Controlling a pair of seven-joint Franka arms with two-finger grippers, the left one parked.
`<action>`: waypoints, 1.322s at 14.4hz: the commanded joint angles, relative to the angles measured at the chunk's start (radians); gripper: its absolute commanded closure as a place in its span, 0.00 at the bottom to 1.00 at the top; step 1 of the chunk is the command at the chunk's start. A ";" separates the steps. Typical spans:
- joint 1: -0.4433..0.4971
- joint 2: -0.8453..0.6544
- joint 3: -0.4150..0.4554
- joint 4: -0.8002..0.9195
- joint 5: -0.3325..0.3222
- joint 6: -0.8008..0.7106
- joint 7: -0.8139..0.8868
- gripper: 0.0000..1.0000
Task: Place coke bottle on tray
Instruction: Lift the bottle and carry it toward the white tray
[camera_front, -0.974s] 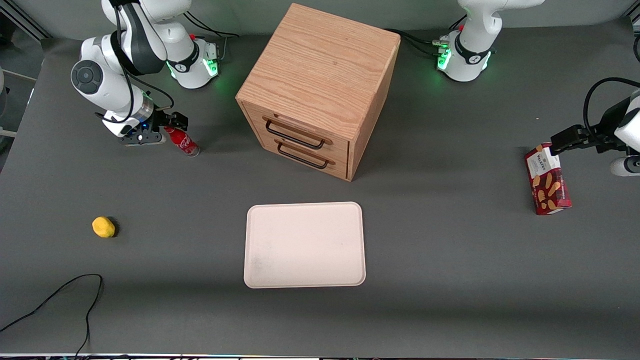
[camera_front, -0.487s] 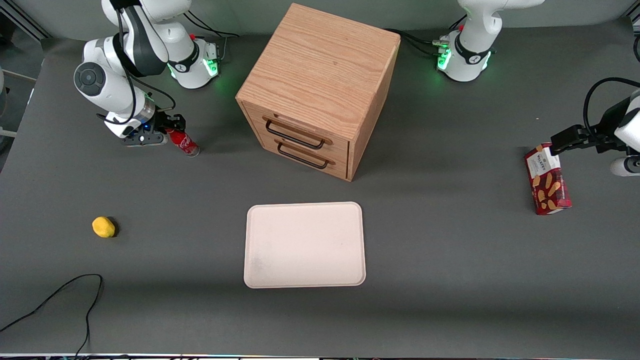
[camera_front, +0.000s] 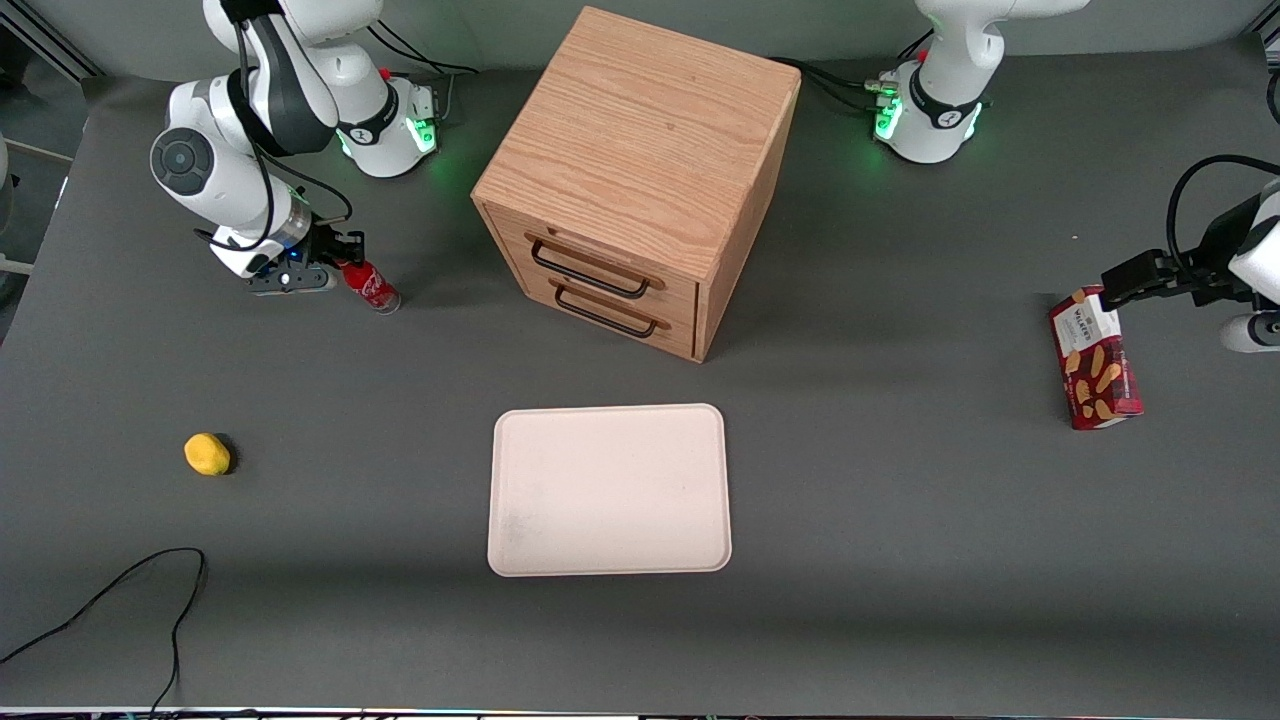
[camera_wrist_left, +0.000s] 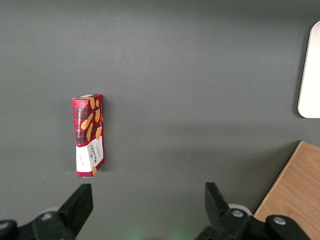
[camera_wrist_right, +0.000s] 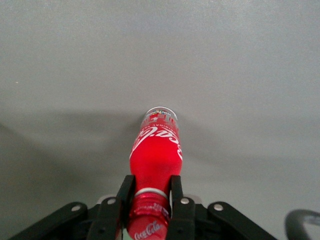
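The coke bottle (camera_front: 373, 288) is a slim red bottle with white script, standing upright on the grey table toward the working arm's end, beside the wooden cabinet. My right gripper (camera_front: 343, 264) is shut on its neck just below the cap. In the right wrist view the two black fingers (camera_wrist_right: 126, 192) press both sides of the coke bottle (camera_wrist_right: 156, 155) at the neck, with the gripper (camera_wrist_right: 151, 184) centred on it and the bottle's base pointing away. The cream-white tray (camera_front: 608, 490) lies flat, nearer the front camera than the cabinet, and its edge (camera_wrist_left: 312, 70) shows in the left wrist view.
A wooden two-drawer cabinet (camera_front: 630, 190) stands between bottle and parked arm. A small yellow object (camera_front: 207, 454) lies nearer the camera than the bottle. A red biscuit box (camera_front: 1095, 360) lies toward the parked arm's end. A black cable (camera_front: 120, 600) curls near the table's front edge.
The gripper has closed on the bottle's neck and the bottle still stands upright, while its base stays at the same spot on the table.
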 joint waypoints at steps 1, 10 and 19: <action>0.002 0.034 0.000 0.075 -0.016 -0.043 -0.005 0.92; 0.002 0.284 0.035 0.757 -0.002 -0.529 -0.052 0.98; -0.004 0.724 0.116 1.669 0.101 -0.941 -0.039 0.98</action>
